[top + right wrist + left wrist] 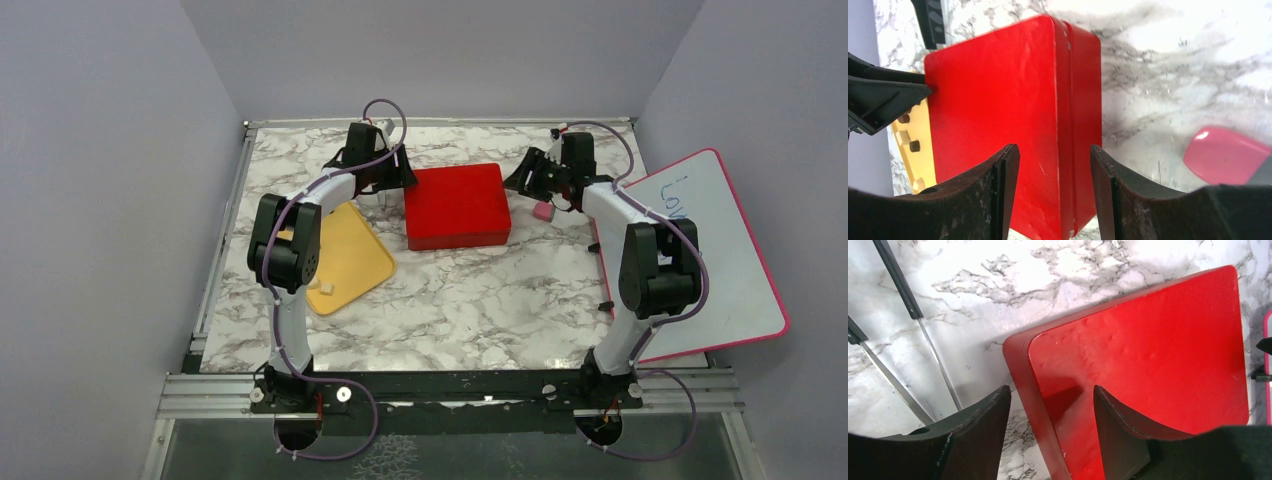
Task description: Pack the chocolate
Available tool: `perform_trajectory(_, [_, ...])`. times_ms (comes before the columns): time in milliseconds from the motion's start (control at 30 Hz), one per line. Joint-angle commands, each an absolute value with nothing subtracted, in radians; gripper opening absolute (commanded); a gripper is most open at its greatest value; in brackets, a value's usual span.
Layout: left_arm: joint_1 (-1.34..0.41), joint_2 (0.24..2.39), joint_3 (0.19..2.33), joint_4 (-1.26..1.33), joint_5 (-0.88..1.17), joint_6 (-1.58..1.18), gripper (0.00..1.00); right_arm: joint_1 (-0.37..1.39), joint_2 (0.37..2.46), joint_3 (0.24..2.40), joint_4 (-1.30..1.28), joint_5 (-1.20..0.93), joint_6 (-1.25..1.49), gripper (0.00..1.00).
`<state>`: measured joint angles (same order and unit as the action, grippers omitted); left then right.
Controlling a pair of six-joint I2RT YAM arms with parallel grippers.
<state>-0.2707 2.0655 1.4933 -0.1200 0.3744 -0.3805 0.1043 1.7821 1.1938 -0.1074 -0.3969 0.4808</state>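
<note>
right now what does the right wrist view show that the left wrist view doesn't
Right wrist only: the yellow tray holding chocolate pieces, and the small pink block on the marble table. Left wrist only: two thin dark rods at the left. Both: the red box on that table, with the left hand and the right hand each open over a box edge.

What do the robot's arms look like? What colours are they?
The left arm and right arm match: white tube-shaped links joined by chunky black joints. A thin purple cable runs along each one, looping out near the wrist and the base. Each arm ends in two dark, curved, wedge-shaped fingers with scuffed edges. No writing shows on them.
</note>
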Motion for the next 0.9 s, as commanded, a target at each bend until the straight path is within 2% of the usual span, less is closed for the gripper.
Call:
perform_trajectory(0, [-0.277, 2.073, 1.546, -0.111, 0.32, -0.372, 0.63, 0.101, 1.804, 1.267, -0.124, -0.384, 0.415, 0.58])
perform_trajectory(200, [-0.276, 2.105, 1.583, -0.105, 0.29, -0.377, 0.6, 0.101, 1.834, 1.331, -0.131, -0.366, 0.375, 0.56])
perform_trajectory(467, [-0.278, 2.187, 1.659, -0.13, 0.27, -0.351, 0.4, 0.101, 1.941, 1.405, -0.133, -0.398, 0.359, 0.5])
perform_trajectory(567, [-0.28, 2.214, 1.682, -0.132, 0.278, -0.354, 0.36, 0.101, 1.99, 1.442, -0.147, -0.387, 0.342, 0.45])
perform_trajectory(700, [-0.282, 2.223, 1.678, -0.132, 0.274, -0.353, 0.36, 0.101, 2.039, 1.449, -0.15, -0.379, 0.344, 0.42])
perform_trajectory(867, [-0.282, 2.228, 1.659, -0.125, 0.27, -0.348, 0.43, 0.102, 2.058, 1.401, -0.123, -0.325, 0.374, 0.41])
